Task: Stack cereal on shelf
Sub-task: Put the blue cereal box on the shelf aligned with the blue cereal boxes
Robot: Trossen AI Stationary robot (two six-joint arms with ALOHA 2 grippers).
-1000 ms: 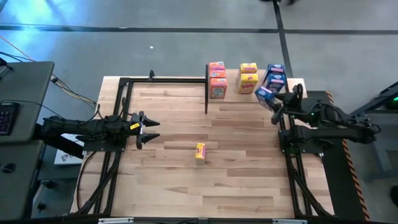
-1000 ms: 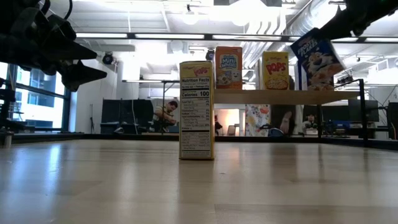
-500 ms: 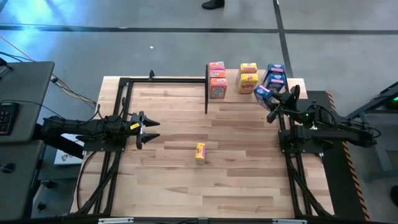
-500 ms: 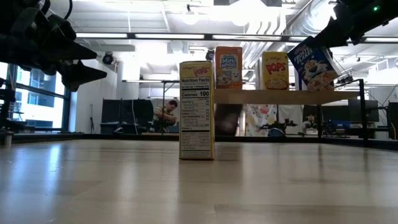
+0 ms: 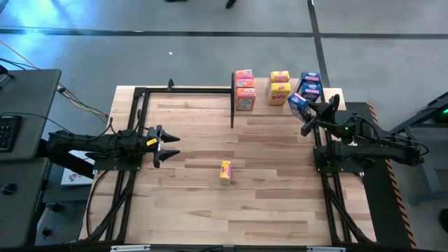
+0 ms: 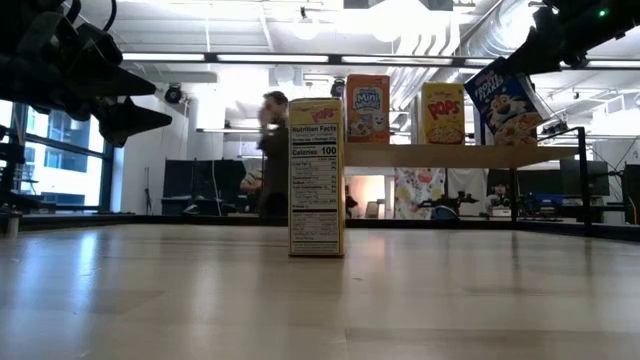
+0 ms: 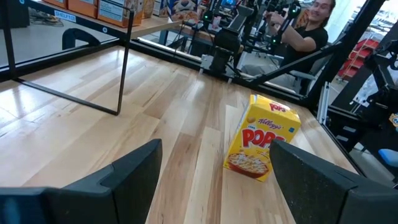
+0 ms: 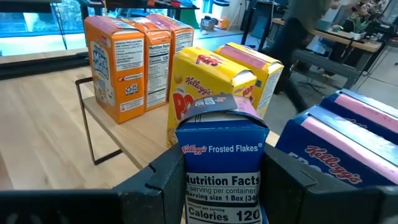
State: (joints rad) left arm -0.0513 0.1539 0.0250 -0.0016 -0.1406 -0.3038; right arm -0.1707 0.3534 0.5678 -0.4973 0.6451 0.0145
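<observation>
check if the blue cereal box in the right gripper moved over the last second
Yes. The blue Frosted Flakes box held by the right gripper has shifted toward the shelf, closer to the two blue boxes there.

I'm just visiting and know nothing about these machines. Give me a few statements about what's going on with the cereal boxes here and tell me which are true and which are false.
1. The right gripper holds a blue cereal box. True.
2. The left gripper is carrying a yellow box. False: it is open and empty, at the table's left side.
3. One yellow box stands alone on the tabletop. True.
4. The shelf has no boxes on it yet. False: orange boxes, yellow boxes and blue boxes already stand on it.
5. The held blue box hangs level and upright. False: in the low view it is tilted.
</observation>
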